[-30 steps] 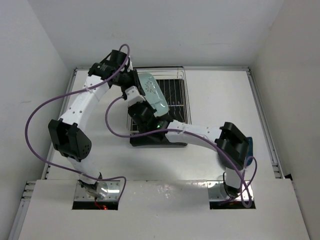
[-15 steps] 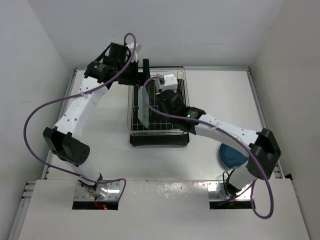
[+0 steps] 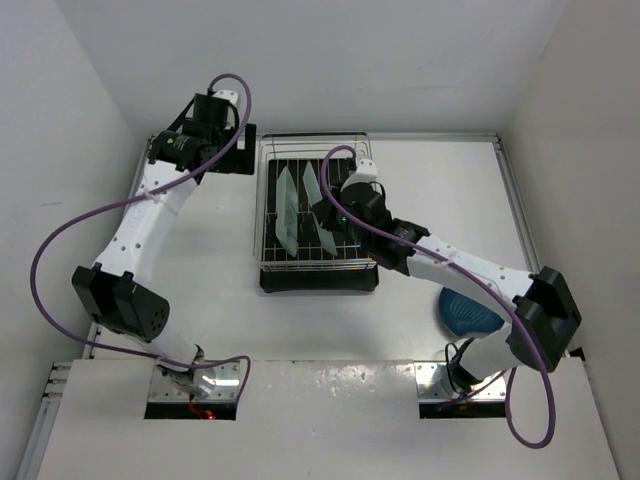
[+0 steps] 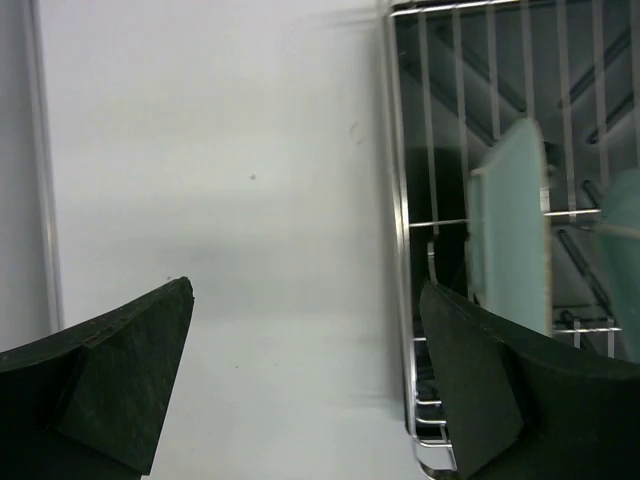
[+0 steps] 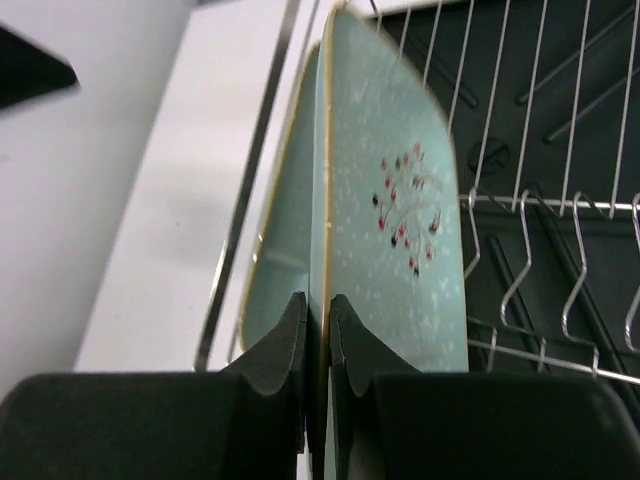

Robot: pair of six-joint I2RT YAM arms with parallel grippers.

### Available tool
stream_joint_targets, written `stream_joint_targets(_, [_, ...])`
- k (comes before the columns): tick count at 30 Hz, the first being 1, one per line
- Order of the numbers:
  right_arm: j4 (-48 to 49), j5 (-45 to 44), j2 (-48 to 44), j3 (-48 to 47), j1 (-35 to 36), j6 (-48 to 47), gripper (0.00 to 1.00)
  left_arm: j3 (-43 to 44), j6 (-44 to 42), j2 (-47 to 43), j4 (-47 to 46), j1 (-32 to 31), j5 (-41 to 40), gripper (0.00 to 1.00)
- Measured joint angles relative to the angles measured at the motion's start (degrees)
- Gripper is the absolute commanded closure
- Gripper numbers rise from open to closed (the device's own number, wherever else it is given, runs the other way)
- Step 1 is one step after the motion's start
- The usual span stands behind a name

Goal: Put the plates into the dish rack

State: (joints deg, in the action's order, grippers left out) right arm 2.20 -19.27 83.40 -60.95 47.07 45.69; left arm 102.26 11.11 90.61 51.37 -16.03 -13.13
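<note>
1. Surface [image 3: 200,250]: white and flat, boxed in by white walls [image 3: 320,60] on the left, back and right. A metal rail [image 3: 527,250] runs along its edges.
2. Dish rack [image 3: 352,160]: upper centre of the frame, chrome wire over a black tray.
3. First mint plate [image 3: 287,212]: on edge in the rack, near the left rim.
4. Second mint plate [image 3: 312,185]: just right of the first, also on edge. The wrist view shows a small floral print on its face.
5. Right pincer [image 5: 318,305]: narrow, clamped on the second mint plate's rim.
6. Left pincer [image 4: 305,288]: wide and empty, over bare surface just left of the rack, in the upper left of the frame.
7. Blue plate [image 3: 470,312]: flat on the surface at lower right, partly under the right arm, well apart from the rack.
8. Purple cables [image 3: 60,240]: loop off both arms.
</note>
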Motion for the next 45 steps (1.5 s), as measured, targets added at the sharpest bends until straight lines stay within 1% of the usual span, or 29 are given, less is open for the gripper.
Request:
stream_joint_targets(5, [3.6, 0.2, 0.0, 0.3, 0.2, 3.1, 1.00, -3.0, -0.1, -0.5, 0.2, 2.3, -1.9, 0.00])
stream_joint_targets(10, [5.6, 0.8, 1.1, 0.6, 0.8, 5.7, 1.00, -4.4, -0.1, -1.3, 0.0, 3.1, -2.0, 0.00])
stream_joint_targets(17, [7.1, -5.2, 1.6, 1.0, 2.5, 7.4, 1.00, -5.7, 0.1, -2.0, -0.1, 4.0, -1.6, 0.00])
stream_joint_targets(22, [11.5, -11.8, 3.5, 1.4, 3.6, 8.4, 1.00, -5.9, 0.1, -2.0, -0.3, 4.0, -1.2, 0.00])
stream_joint_targets(26, [15.3, -15.0, 6.1, 1.4, 3.7, 10.1, 1.00, -6.3, 0.1, -2.2, -0.5, 4.0, -1.2, 0.00])
stream_joint_targets(37, [20.0, -19.3, 7.4, 2.1, 4.2, 13.3, 1.00, -7.0, 0.1, -2.7, -0.5, 4.0, -1.2, 0.00])
stream_joint_targets(45, [20.0, -20.4, 9.2, 2.1, 4.5, 16.2, 1.00, -7.0, 0.1, -2.7, -0.6, 4.0, -1.2, 0.00])
